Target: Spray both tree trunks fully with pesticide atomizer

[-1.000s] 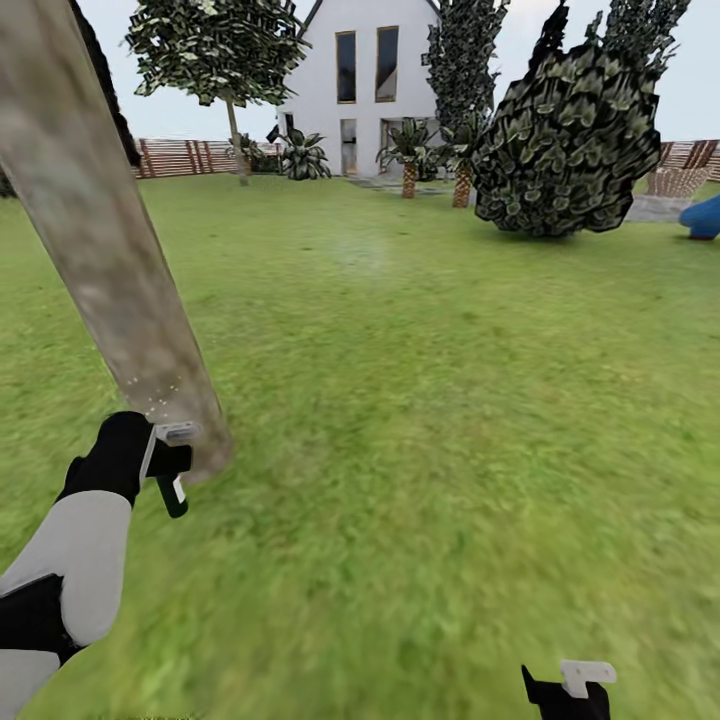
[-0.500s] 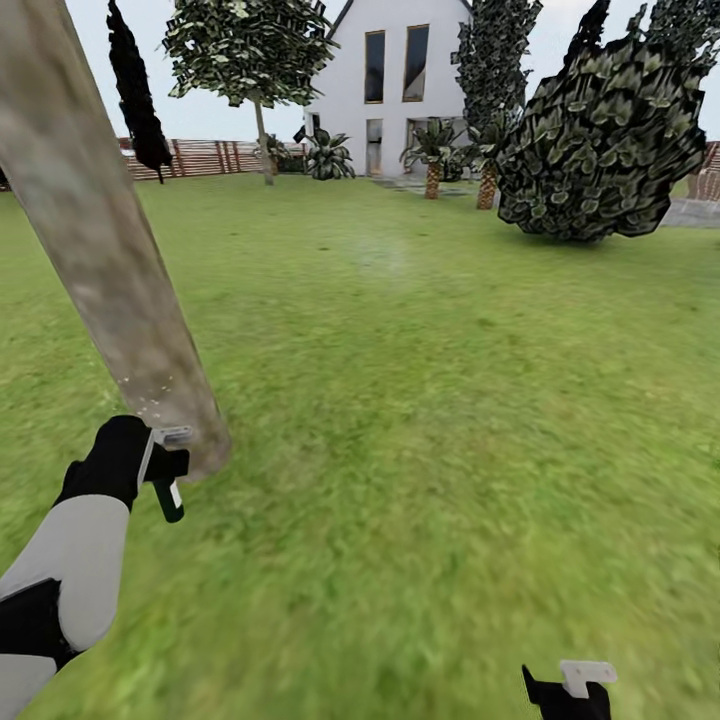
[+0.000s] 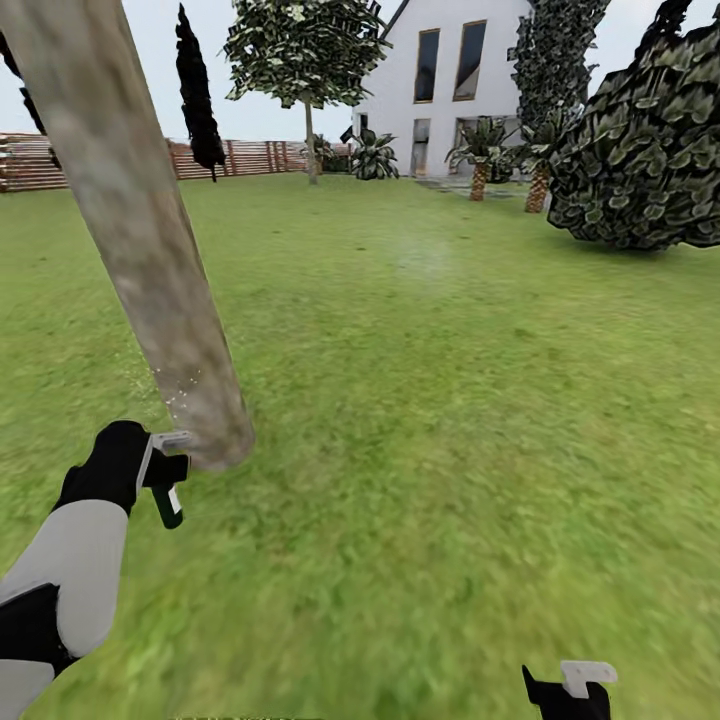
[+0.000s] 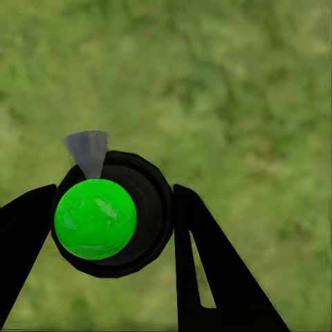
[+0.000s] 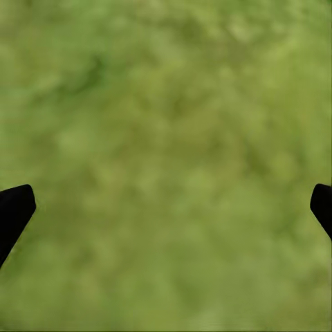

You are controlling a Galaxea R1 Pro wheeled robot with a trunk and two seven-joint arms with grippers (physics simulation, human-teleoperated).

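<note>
1. Right now left gripper (image 4: 111, 228) is clamped on pesticide atomizer (image 4: 97, 218), just beside tree trunk (image 3: 150, 250).
2. Right gripper (image 5: 166, 207) spread wide over grass (image 3: 450, 400), nothing held.

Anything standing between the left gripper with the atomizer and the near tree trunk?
Nothing. In the head view the left gripper, shut on the pesticide atomizer, sits right beside the base of the tree trunk, with only grass around it.

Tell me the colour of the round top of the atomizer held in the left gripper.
Bright green, set in the black atomizer body; clearest in the left wrist view.
</note>
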